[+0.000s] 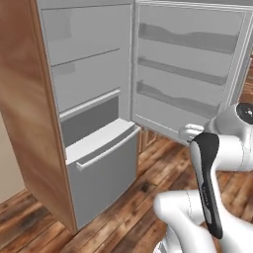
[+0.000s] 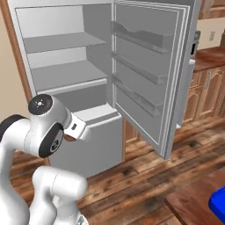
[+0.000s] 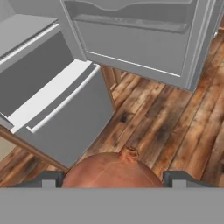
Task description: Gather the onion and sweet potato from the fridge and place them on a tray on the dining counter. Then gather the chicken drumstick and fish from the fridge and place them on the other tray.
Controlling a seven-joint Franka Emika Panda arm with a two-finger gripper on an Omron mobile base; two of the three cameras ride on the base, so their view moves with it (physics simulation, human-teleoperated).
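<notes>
Hand view is looking down past the gripper at a wooden floor, with the two dark fingertips sitting on either side of the onion, a round orange-brown ball with a small stem nub on top. The jaws are pressing against its flanks, so the gripper is clamping the onion between them, well above the floorboards.

From the left base view the white arm is rising from the lower right, its forearm with the dark strip standing nearly upright and the wrist bending forward toward the fridge. From the right base view the arm is folding at the elbow, with the hand reaching toward the fridge's lower part; the fingers themselves are hidden behind the arm there.

The fridge is standing with its door swung wide, showing a white interior with grey shelves, and its lower drawer is shut. A corner of the blue tray is resting on the dark reddish-brown dining counter at the lower right of the right base view.
</notes>
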